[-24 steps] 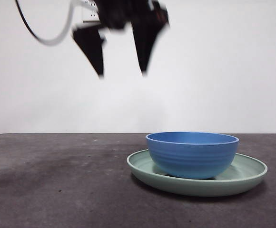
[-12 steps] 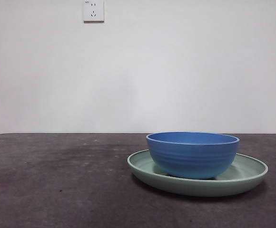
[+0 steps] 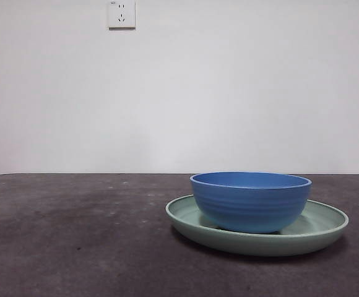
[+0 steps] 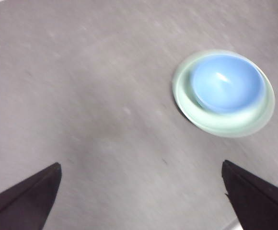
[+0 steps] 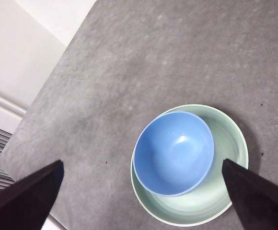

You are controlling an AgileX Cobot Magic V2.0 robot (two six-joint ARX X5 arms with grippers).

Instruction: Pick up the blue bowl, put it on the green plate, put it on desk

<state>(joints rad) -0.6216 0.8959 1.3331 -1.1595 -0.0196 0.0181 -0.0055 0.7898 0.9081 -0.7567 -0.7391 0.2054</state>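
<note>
The blue bowl [image 3: 250, 199] rests upright inside the green plate [image 3: 323, 230], which lies on the desk [image 3: 74, 241] at the right of the front view. Neither arm shows in that view. High over the desk, my left gripper [image 4: 141, 196] is open and empty, with the blue bowl [image 4: 227, 82] and green plate [image 4: 220, 123] well off to one side of it, blurred. My right gripper [image 5: 141, 196] is also open and empty, hanging high above the blue bowl [image 5: 173, 152], which sits off-centre in the green plate [image 5: 230, 143].
A white wall with a socket [image 3: 121, 13] stands behind the desk. The desk edge [image 5: 38, 103] and a pale floor or wall beyond it show in the right wrist view.
The open gripper seen at the top of the front view one second ago has risen out of that view. Bowl and plate have not moved.
</note>
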